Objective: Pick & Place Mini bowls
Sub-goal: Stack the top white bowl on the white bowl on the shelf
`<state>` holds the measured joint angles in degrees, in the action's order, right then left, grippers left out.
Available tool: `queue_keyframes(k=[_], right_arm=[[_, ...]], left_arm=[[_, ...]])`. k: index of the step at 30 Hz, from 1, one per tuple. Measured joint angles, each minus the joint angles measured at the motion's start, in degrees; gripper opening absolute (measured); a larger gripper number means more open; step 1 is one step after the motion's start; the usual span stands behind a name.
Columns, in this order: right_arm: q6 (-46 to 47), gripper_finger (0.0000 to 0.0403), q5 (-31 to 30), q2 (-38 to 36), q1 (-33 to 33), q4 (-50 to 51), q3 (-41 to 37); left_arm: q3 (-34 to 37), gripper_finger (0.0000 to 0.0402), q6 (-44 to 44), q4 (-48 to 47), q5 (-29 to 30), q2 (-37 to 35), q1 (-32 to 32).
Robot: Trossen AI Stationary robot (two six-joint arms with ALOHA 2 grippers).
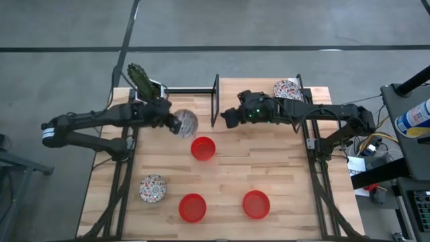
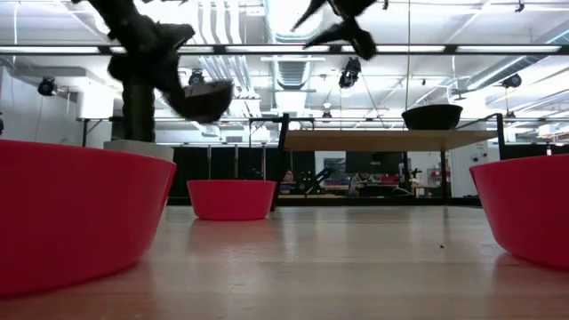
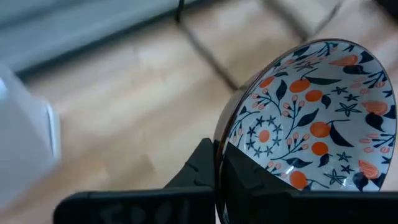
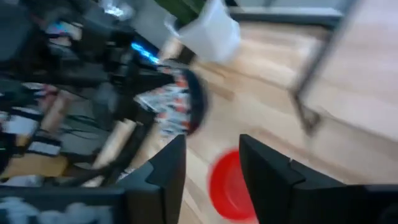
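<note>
In the high view, the left gripper (image 1: 171, 121) sat left of centre in the upper half of the frame, clamped on the rim of a floral bowl (image 1: 185, 123) and holding it clear of the wooden table (image 1: 282, 168). The left wrist view showed that bowl (image 3: 317, 118) tilted on edge, its patterned inside facing the camera, with a dark finger (image 3: 199, 171) pressed to its rim. In the low view the held bowl (image 2: 203, 100) hung in the air at upper left. Behind the left gripper, at the table's upper left corner, stood a cactus in a white pot (image 1: 144, 82).

A second floral bowl (image 1: 153, 189) rested at lower left. Three red bowls lay on the table: one near the middle (image 1: 203, 148), one at lower centre (image 1: 193, 208) and one to its right (image 1: 256, 204).

Right of centre, the right gripper (image 1: 228, 118) hovered beside a black metal stand (image 1: 216, 99), holding nothing; the right wrist view showed its fingers (image 4: 166, 168) spread apart. A third floral bowl (image 1: 287, 89) sat at the upper right edge, partly behind the right arm.
</note>
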<state>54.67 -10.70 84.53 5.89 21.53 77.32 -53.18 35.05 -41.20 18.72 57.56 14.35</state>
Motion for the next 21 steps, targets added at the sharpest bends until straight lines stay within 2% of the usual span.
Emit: queue_keyframes(k=[3, 6, 18, 21], right_arm=[[-2.36, 0.0173, 0.05, 1.13, -0.2, -9.25, -0.28], [-5.54, 0.0182, 0.38, 2.57, -0.57, -14.11, -0.25], [-15.21, 0.0164, -3.38, 10.44, -1.79, -14.42, 5.78], [-15.76, 0.0157, -6.2, 11.8, -1.81, -13.98, 7.55]], left_arm=[[-2.89, 0.0005, -2.61, 3.17, 2.53, 0.0, -0.04], [-5.52, 0.0005, -3.8, 5.73, 4.17, 0.42, -0.04], [-11.74, 0.0005, -10.42, 6.12, 15.97, 2.43, -2.04], [-12.4, 0.0005, -13.45, 6.1, 19.64, 2.29, -2.56]])
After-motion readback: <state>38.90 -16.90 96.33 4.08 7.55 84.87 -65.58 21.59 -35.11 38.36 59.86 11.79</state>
